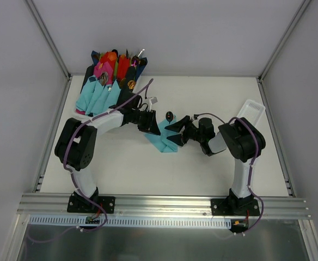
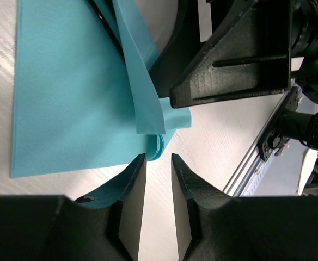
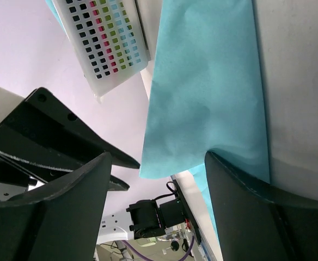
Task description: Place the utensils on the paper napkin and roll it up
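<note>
From overhead, shows the paper napkin (image 1: 161, 140) lying rumpled at the centre of the table (image 1: 202, 174), hemmed in by the left gripper (image 1: 154, 128) at its 9 o'clock and the right gripper (image 1: 169, 136) at its 3 o'clock. Puts the dark bowl of the spoon (image 1: 170, 115) just beyond the napkin at 12 o'clock. Places a white tray (image 1: 252, 110) at the table's 2 o'clock and a heap of napkin rolls (image 1: 107, 81) in teal, pink, red and navy, cutlery tips showing, at 11 o'clock; cannot tell what holds the heap. From the left wrist, finds the left fingers (image 2: 132, 206) parted by a narrow slit and gripping nothing, the napkin's folded corner just off their tips, one flap lifted over a dark utensil handle (image 2: 109, 30) at 11 o'clock. From the right wrist, catches the right fingers (image 3: 257, 217) spread wide, a raised napkin flap between them touching the 3 o'clock finger but unclamped, with a white perforated basket (image 3: 104, 41) at 11 o'clock.
</note>
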